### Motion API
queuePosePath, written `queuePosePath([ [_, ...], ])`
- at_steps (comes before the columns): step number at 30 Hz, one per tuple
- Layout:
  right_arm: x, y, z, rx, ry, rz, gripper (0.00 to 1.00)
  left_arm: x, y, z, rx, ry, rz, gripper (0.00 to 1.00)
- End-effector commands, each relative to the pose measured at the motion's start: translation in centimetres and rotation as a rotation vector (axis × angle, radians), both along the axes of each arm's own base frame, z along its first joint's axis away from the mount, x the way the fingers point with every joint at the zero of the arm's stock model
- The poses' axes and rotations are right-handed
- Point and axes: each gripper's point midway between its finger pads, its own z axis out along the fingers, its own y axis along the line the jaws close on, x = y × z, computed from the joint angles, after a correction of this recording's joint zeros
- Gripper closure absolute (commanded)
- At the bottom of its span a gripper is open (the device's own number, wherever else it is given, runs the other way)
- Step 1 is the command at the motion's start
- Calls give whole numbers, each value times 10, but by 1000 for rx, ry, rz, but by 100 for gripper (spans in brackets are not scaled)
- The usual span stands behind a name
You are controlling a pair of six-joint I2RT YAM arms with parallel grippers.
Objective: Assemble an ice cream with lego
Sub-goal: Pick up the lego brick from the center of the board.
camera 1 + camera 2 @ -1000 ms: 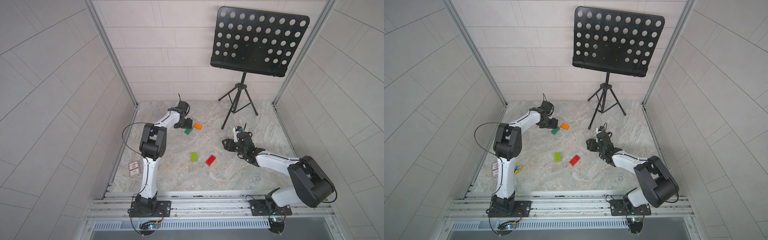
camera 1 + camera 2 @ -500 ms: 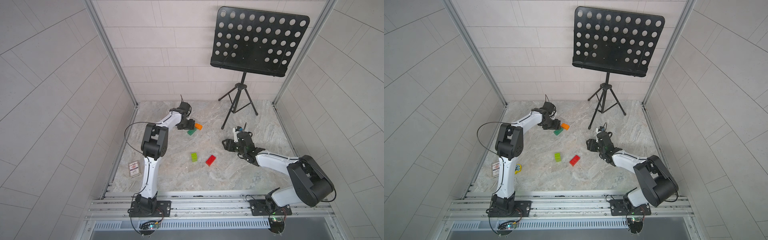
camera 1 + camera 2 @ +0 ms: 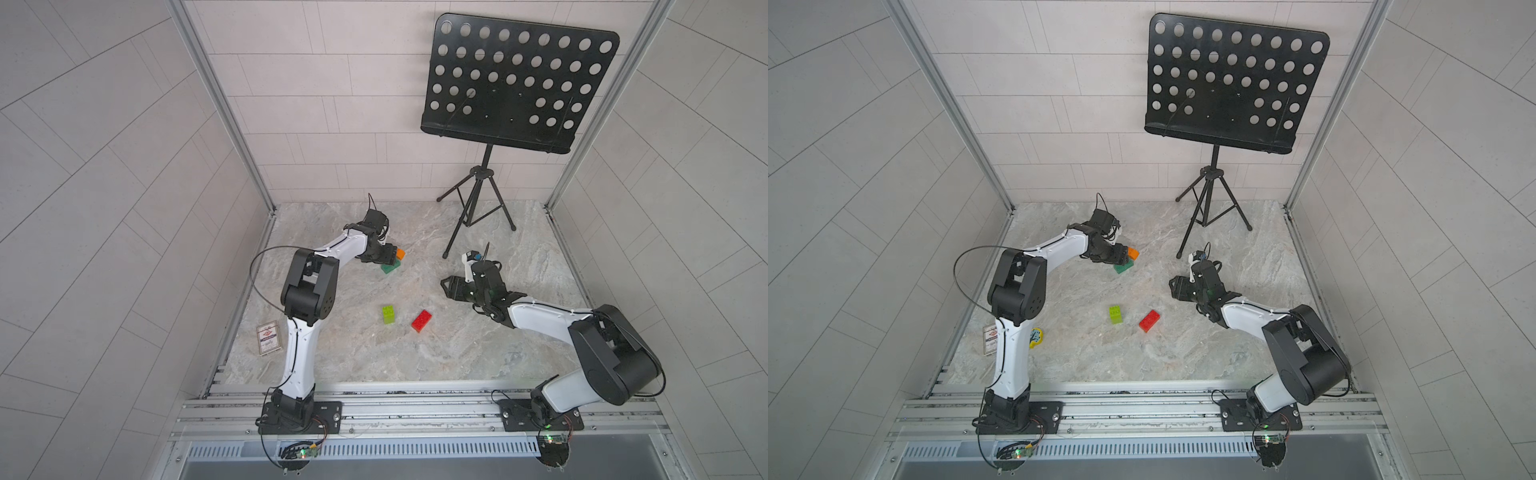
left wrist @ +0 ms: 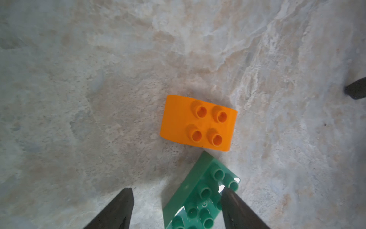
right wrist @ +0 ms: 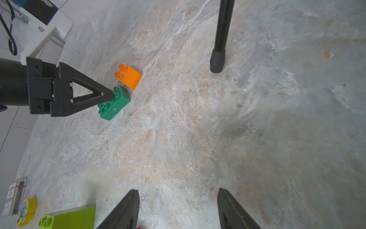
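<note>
The left gripper [image 4: 176,190] is seen open, low over the table [image 4: 79,79], gripping nothing; the dark green brick [image 4: 198,198] lies slantwise between its fingers [image 4: 118,210], 1 at the studs, the other clear. The orange brick [image 4: 178,119] sits just beyond. The right gripper [image 5: 178,191], open and empty, is farther off.

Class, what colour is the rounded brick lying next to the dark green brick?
Orange. The rounded brick shows best in the left wrist view, studs facing the camera.

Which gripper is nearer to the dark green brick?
Left. The left gripper is right at the dark green brick, with one fingertip over its studs. The right gripper is well apart from it, across the table.
</note>
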Motion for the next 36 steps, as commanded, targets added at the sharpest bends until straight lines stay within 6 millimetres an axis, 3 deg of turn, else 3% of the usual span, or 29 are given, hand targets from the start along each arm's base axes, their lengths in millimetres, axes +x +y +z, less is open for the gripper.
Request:
queuePosePath([
  [1,2,0,0,4,11,-3,33,-1,-9,19,-44,-61,-43,23],
  [12,3,2,-3,6,25,5,33,-18,-35,17,-100,-35,-93,29],
  [20,3,4,-4,7,31,10,33,-20,-33,9,-61,-9,-109,30],
  [30,3,5,-8,3,46,14,34,-17,-30,-1,74,18,-68,46],
  [36,3,5,-9,1,50,16,34,-19,-42,0,75,18,-102,46],
])
